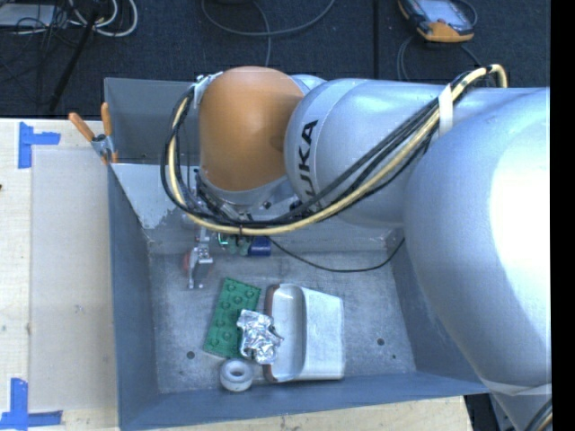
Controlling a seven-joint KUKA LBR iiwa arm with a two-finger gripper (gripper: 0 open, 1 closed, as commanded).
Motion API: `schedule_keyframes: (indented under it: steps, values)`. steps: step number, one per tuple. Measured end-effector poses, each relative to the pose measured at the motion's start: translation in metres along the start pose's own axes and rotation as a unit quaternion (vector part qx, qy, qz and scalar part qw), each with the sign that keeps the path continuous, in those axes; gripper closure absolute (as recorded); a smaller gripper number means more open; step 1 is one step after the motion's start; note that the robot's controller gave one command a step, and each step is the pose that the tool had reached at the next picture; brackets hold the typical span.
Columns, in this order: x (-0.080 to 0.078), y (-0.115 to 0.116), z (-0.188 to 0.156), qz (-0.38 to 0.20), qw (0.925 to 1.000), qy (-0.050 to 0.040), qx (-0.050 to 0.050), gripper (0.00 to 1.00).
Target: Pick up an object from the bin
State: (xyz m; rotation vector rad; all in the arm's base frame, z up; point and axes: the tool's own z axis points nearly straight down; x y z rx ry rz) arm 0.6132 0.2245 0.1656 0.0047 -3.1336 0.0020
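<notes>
My gripper (196,272) hangs low over the bin's floor near the back left, below the arm's wrist. It is just above and left of a green studded plate (226,317) that lies flat on the floor. A crumpled ball of silver foil (259,338) rests on the plate's lower right corner. Nothing shows in the gripper.
A grey metal scoop-like piece (310,332) lies right of the foil, and a small white tape roll (236,374) sits by the front wall. The arm covers the bin's back and right side. Bare floor lies at the left.
</notes>
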Motion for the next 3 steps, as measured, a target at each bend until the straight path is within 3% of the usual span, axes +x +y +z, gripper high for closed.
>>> schedule_keyframes:
  steps: [1, 2, 3]
  values:
    - [0.001, -0.029, 0.083, 0.012, 0.9999, -0.0060, -0.002, 0.00]
    - [0.001, -0.030, 0.085, 0.014, 0.9999, -0.0049, -0.001, 1.00]
    - [0.004, -0.012, -0.042, 0.009, 0.9999, -0.0082, -0.002, 1.00]
